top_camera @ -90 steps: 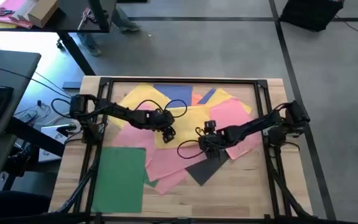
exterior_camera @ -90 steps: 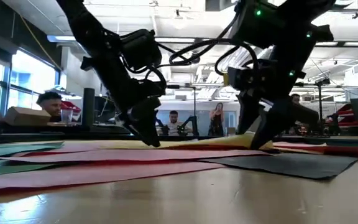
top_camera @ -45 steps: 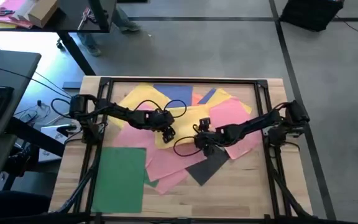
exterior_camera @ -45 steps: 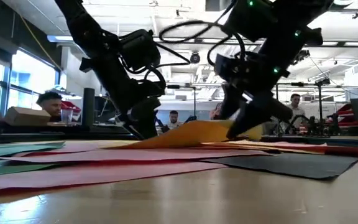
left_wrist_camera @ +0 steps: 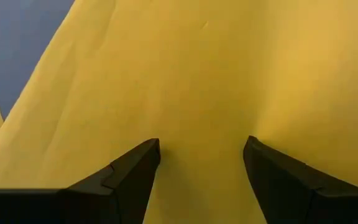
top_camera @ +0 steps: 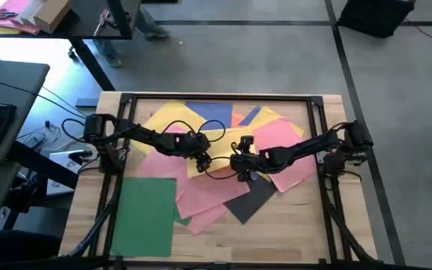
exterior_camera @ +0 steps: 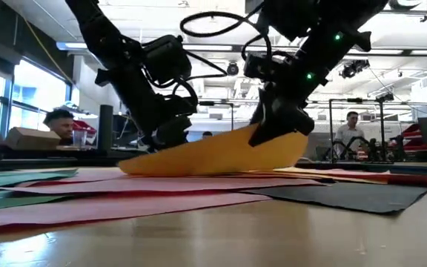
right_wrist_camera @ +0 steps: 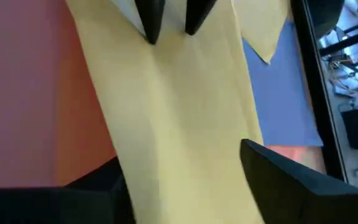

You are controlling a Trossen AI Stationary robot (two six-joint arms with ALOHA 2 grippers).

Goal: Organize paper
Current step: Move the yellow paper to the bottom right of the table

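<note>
Coloured paper sheets lie spread and overlapping on the wooden table. A yellow sheet (top_camera: pixel 220 142) in the middle is bowed up off the pile (exterior_camera: pixel 213 156). My right gripper's fingers stand apart, with the sheet's raised right end (exterior_camera: pixel 269 133) between them. My left gripper (top_camera: pixel 203 157) stands open, with its fingers pointing down on the sheet's left part (exterior_camera: pixel 161 144). The right wrist view shows the yellow sheet (right_wrist_camera: pixel 179 124) running from my right fingers to the left arm's fingertips. My left gripper has both spread fingertips (left_wrist_camera: pixel 148 155) on the yellow sheet's flat face (left_wrist_camera: pixel 201 124), from above. That part of the sheet lies on the pile. My right gripper has the yellow sheet's right-hand edge (exterior_camera: pixel 284 144) between its fingers, coming slanting from above and the table's right. The edge is lifted clear. The sheet curves down to its left end (exterior_camera: pixel 136 167) on the pile.
A green sheet (top_camera: pixel 145 214) lies near left, pink sheets (top_camera: pixel 201 195) (top_camera: pixel 287 150) lie under the middle, and a dark grey sheet (top_camera: pixel 250 199) lies near centre. Blue (top_camera: pixel 208 111), orange (top_camera: pixel 238 118) and another yellow sheet (top_camera: pixel 167 120) lie at the back. A black frame (top_camera: pixel 223 96) borders the table.
My right gripper has gone toward the table's left, toward the left gripper, and up. It has brought the yellow sheet's right edge with it. That edge has lifted off the pile and the sheet has bowed up. Its left part has stayed down under my left gripper.
</note>
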